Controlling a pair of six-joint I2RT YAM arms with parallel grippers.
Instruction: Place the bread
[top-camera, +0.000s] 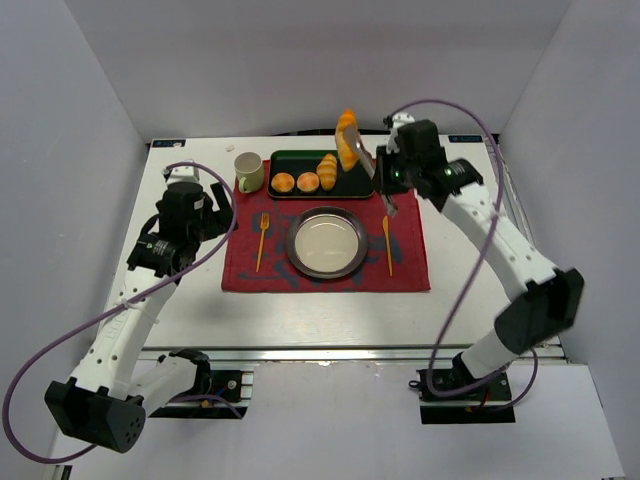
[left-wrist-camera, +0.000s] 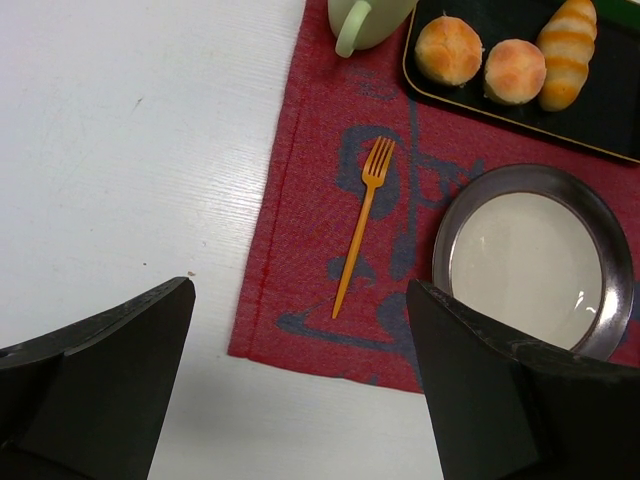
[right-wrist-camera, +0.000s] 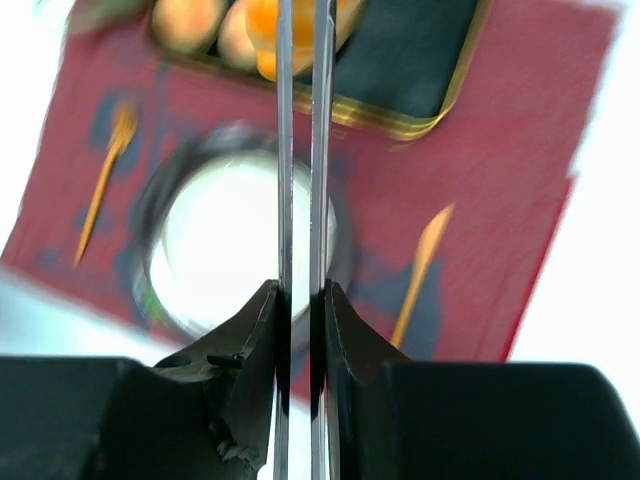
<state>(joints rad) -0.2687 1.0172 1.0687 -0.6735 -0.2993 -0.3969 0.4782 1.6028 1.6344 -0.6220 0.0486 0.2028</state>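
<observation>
The bread (top-camera: 347, 140), a large golden-orange croissant, hangs in the air over the right end of the dark tray (top-camera: 296, 159), pinched in the tips of metal tongs (top-camera: 366, 168). My right gripper (top-camera: 386, 182) is shut on the tongs' handles. In the right wrist view the gripper (right-wrist-camera: 300, 292) squeezes the two tong arms (right-wrist-camera: 284, 150) together, and the blurred bread (right-wrist-camera: 262, 22) shows at their far end. My left gripper (top-camera: 205, 207) is open and empty over the table left of the placemat; in the left wrist view (left-wrist-camera: 300, 292) its jaws stand wide apart.
A steel plate (top-camera: 296, 232) sits mid placemat (top-camera: 405, 270), with an orange fork (top-camera: 262, 240) to its left and an orange knife (top-camera: 388, 245) to its right. The tray holds two round buns (top-camera: 284, 182) (top-camera: 308, 182) and a twisted roll (top-camera: 327, 167). A pale cup (top-camera: 249, 171) stands left of the tray.
</observation>
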